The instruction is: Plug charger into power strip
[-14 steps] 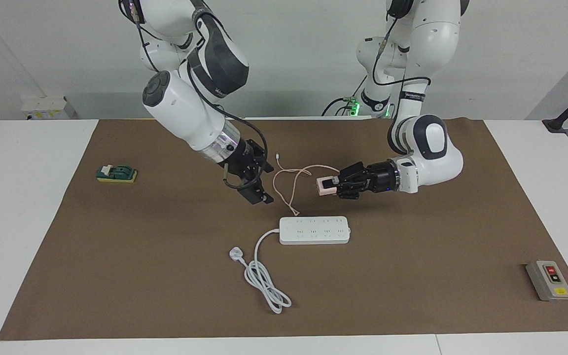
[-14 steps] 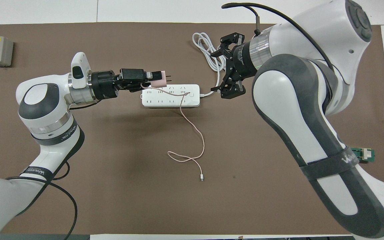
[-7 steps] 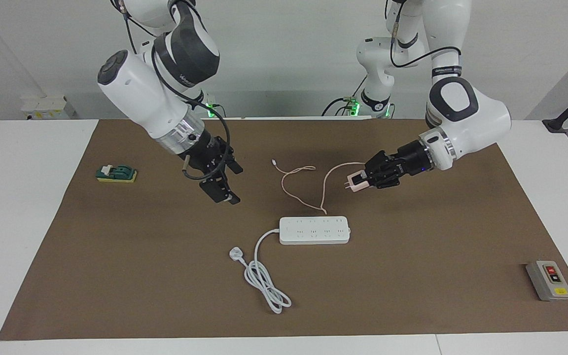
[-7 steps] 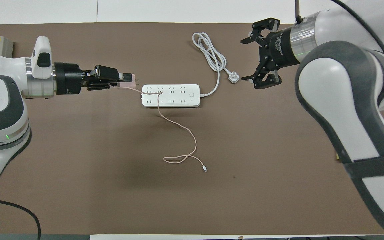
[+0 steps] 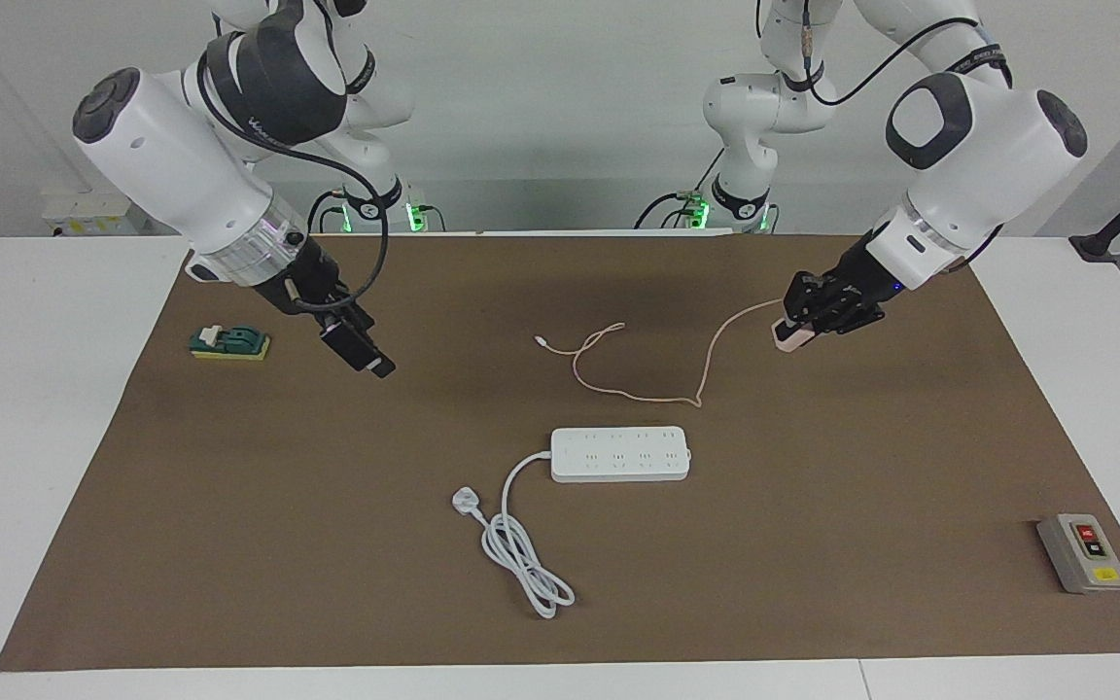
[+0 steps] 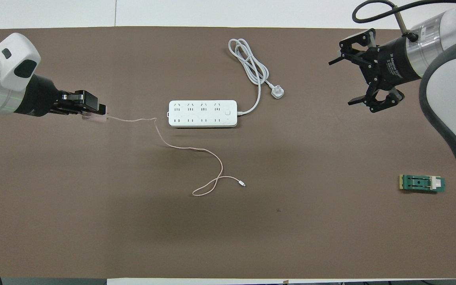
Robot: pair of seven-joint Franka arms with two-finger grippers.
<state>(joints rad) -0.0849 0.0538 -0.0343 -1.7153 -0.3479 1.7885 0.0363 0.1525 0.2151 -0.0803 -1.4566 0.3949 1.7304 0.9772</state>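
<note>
The power strip (image 5: 620, 454) (image 6: 202, 113) lies flat mid-mat, sockets up, nothing plugged into it. My left gripper (image 5: 801, 321) (image 6: 93, 111) is shut on the pale pink charger (image 5: 786, 337) (image 6: 98, 118), held over the mat toward the left arm's end of the table, well apart from the strip. Its thin pink cable (image 5: 618, 389) (image 6: 196, 149) trails down onto the mat, nearer the robots than the strip. My right gripper (image 5: 370, 358) (image 6: 339, 83) hangs open with nothing in it, over the mat toward the right arm's end.
The strip's thick white cord (image 5: 521, 559) (image 6: 249, 63) lies coiled farther from the robots, ending in a white three-pin plug (image 5: 465, 502) (image 6: 278, 93). A grey switch box (image 5: 1083, 552) sits at the mat's corner. A green block (image 5: 229, 342) (image 6: 422, 183) lies toward the right arm's end.
Both arms have swung outward, away from the strip. The left gripper carried the charger toward its own end, dragging the cable off the strip. The right gripper moved toward its end, still open.
</note>
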